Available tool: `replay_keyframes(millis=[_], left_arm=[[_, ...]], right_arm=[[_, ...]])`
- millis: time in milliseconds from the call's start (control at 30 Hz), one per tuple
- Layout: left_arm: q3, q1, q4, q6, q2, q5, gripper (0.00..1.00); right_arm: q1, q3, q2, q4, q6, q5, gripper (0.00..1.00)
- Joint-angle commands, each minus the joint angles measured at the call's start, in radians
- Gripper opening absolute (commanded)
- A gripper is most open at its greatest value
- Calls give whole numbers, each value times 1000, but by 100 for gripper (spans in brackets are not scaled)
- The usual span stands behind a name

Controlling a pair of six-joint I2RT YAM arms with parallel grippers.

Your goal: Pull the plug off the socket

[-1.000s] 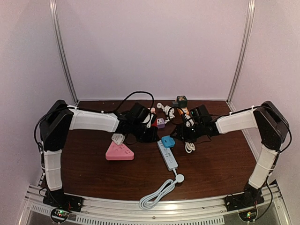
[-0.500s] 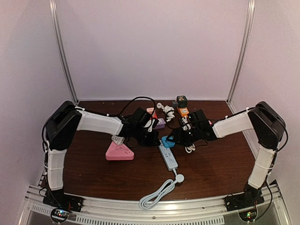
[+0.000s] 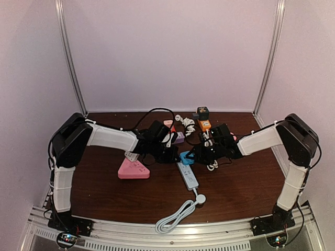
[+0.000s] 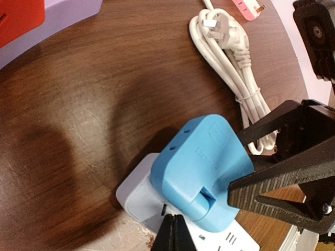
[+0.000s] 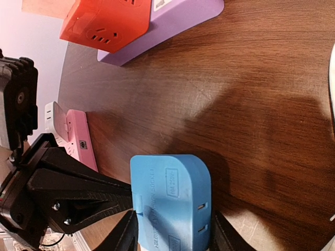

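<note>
A blue plug (image 3: 187,157) (image 4: 201,167) (image 5: 170,196) sits plugged into the far end of a white socket strip (image 3: 189,178) (image 4: 137,196) lying mid-table. My right gripper (image 3: 191,155) (image 5: 172,215) reaches it from the right, one finger against each side of the blue body, closing on it. In the left wrist view those ridged black fingers (image 4: 272,183) press its right flank. My left gripper (image 3: 172,155) (image 4: 174,227) comes from the left, shut with nothing in it, its tips down on the strip's end right beside the plug.
A pink triangular socket (image 3: 133,170) lies left of the strip. A red adapter (image 5: 104,21) on a purple one (image 3: 179,137) sits behind, an orange one (image 3: 204,124) farther back. White cord bundles lie at right (image 4: 230,57) and near the front edge (image 3: 175,215).
The right gripper moved in toward the blue plug. The right fingers have narrowed onto its sides; the left gripper stayed shut and came down onto the strip.
</note>
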Motion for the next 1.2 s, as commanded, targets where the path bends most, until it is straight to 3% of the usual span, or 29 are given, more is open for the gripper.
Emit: replay_keyframes(millis=[0, 200, 533, 833, 1167], left_arm=[[2, -5, -4, -5, 35, -9, 0], [5, -5, -6, -4, 37, -11, 0], [17, -9, -5, -5, 45, -8, 0], [22, -11, -28, -10, 55, -20, 0], [-1, -10, -57, -26, 57, -48, 0]], right_arm=[[7, -16, -53, 38, 20, -28, 43], [18, -22, -57, 37, 20, -29, 32], [31, -10, -21, 36, 22, -17, 34], [31, -1, -22, 55, 38, -37, 9], [17, -31, -31, 216, 162, -133, 2]])
